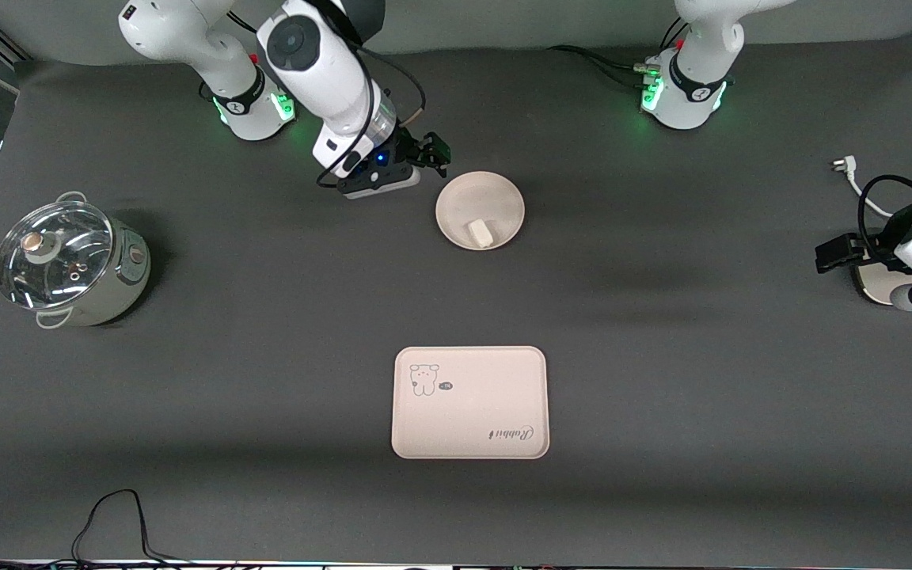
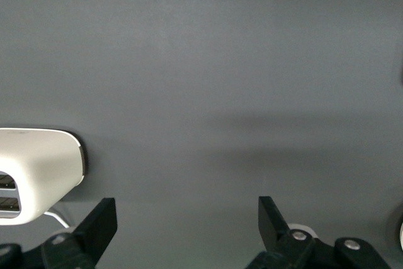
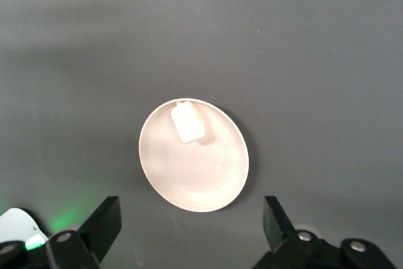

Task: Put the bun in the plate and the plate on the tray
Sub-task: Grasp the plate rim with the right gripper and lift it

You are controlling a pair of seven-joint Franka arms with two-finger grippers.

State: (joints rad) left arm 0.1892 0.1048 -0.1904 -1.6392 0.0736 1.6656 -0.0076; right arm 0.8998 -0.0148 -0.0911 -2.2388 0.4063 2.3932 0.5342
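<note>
The bun (image 1: 480,233) is sitting in the plate (image 1: 495,194), tucked against the rim on the side nearest the tray (image 1: 469,402). The plate is lying farther from the front camera than the tray, well apart from it – just bare desk (image 1: 662,380) between them. The right gripper (image 1: 432,154) is hanging just beside the plate's rim, fingers spread wide, holding nothing. The left gripper (image 1: 836,253) is waiting at the left arm's end of the desk – also wide open.

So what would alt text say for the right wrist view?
A small off-white bun lies inside a round cream plate, near its rim, on a dark grey table. The right gripper is above it, black fingers spread open.
</note>
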